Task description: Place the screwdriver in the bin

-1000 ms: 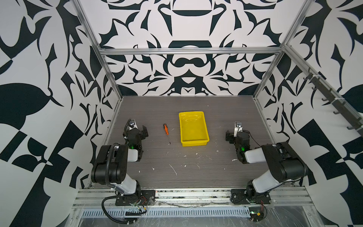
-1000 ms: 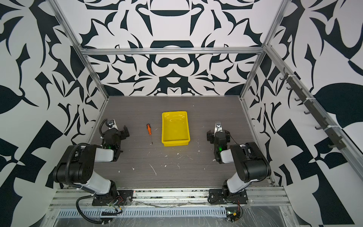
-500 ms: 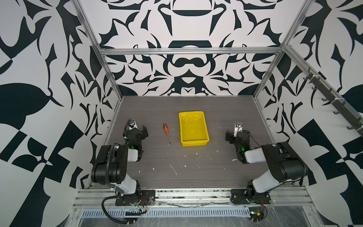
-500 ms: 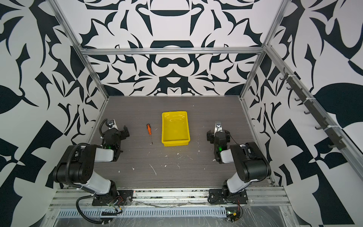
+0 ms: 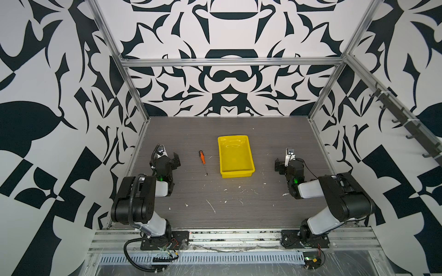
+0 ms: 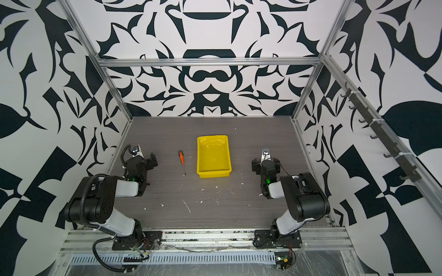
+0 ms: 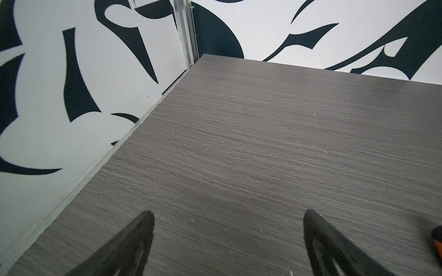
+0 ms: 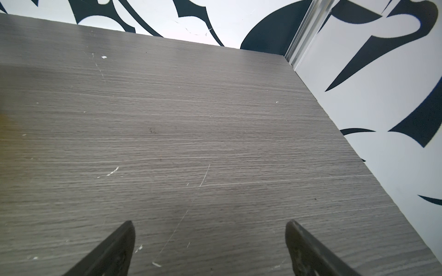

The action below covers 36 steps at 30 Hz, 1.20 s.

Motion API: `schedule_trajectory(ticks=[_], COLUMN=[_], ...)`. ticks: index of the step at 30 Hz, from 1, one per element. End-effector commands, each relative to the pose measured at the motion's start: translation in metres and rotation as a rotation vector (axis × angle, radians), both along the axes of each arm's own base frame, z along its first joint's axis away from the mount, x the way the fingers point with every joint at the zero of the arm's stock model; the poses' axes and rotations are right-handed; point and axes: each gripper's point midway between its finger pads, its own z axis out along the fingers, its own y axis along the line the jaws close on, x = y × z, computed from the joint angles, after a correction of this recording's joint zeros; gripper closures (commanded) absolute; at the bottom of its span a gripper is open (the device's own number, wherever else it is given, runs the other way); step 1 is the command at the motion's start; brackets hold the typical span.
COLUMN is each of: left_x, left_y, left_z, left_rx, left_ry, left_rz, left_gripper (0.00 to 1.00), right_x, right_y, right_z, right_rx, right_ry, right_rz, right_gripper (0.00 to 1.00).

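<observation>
**Jaws apart on both sides, screwdriver not yet lifted**

In both top views the left jaws and the right jaws stand apart and hold nothing. Each sits low over its own side of the counter [image 5: 215, 198]. The screwdriver [image 5: 203, 162] lies flat on the bare wood between the left arm [image 5: 143, 196] and the bin [image 5: 235, 176]. It is near the bin's long side but clear of it, with its orange handle toward the back wall and its thin shaft pointing toward the front rail. The yellow bin looks empty, with only glare on its glossy floor.

To my eye, none of the task is done. The reach, the grasp, the carry and the drop are all left, and the left arm is the nearer one for it.

By my count there is one screwdriver, one bin and two arms. White flecks [image 5: 211, 206] are strewn over the front of the counter, too many and too small to number.

The left wrist view shows the two dark tips spread wide with plain wood grain between them. A sliver of the screwdriver's orange handle and black cap shows at the frame's edge, outside the tips.

The right wrist view shows the same wide spread over scratched, bare counter running to the wall corner. Neither the screwdriver nor the bin appears in it.
</observation>
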Motion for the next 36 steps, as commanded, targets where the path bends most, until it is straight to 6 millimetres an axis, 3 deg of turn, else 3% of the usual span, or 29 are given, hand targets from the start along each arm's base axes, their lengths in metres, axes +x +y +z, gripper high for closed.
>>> schedule_trajectory(ticks=[1,5,7,13,17,22,28,34,36], left_x=[-0.002,-0.003,-0.005,-0.002,-0.008,-0.02,-0.028,-0.034,-0.033], left_y=[0.001,-0.02,-0.021,-0.024,-0.037,-0.045,-0.057,-0.06,-0.067], left_z=[0.004,0.01,0.022,0.05,0.078,0.089,0.082,0.079,0.081], left_rx=[-0.016,-0.007,-0.015,-0.105,-0.174,-0.283,-0.338,-0.47,-0.527], left_ry=[-0.022,-0.032,-0.051,0.136,0.064,0.119,0.189,0.26,0.285], left_rz=[0.003,-0.132,-0.133,-0.098,-0.13,-0.135,-0.173,-0.114,-0.123], left_gripper=[0.0,0.0,0.0,0.0,0.0,0.0,0.0,0.0,0.0], right_x=[0.009,0.008,0.008,0.006,0.002,-0.005,-0.009,-0.016,-0.019], right_y=[-0.001,0.0,0.0,0.005,0.009,0.008,0.003,0.01,-0.004], right_z=[0.019,0.018,0.018,0.018,0.022,0.041,0.068,0.113,0.117], right_rx=[0.01,0.01,0.011,0.016,0.022,0.031,0.08,0.195,0.256], right_ry=[-0.06,-0.06,-0.061,-0.064,-0.091,-0.12,0.01,-0.049,-0.053], right_rz=[-0.006,-0.005,-0.006,0.027,0.058,0.049,-0.012,-0.002,-0.117], right_gripper=[0.0,0.0,0.0,0.0,0.0,0.0,0.0,0.0,0.0])
